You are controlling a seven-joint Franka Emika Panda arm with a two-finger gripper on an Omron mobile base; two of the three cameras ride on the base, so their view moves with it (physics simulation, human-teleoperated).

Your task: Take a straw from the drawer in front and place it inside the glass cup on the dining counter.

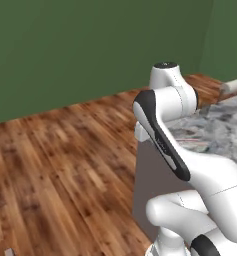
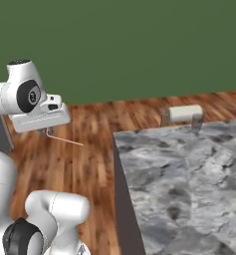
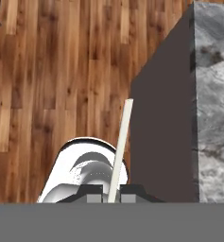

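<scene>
My gripper hangs under the white hand, over the wooden floor and left of the dining counter. It is shut on the straw, a thin reddish stick that juts out to the right towards the counter. In the hand view the straw looks pale and rises from between the closed fingertips of the gripper, beside the counter's taupe side. A small greyish glass cup stands at the counter's far edge, also seen as the cup. The drawer is out of view.
A paper towel roll lies at the counter's far edge beside the cup, and shows as the roll. Wooden floor stretches to a green wall. A grey cabinet side stands at the far left.
</scene>
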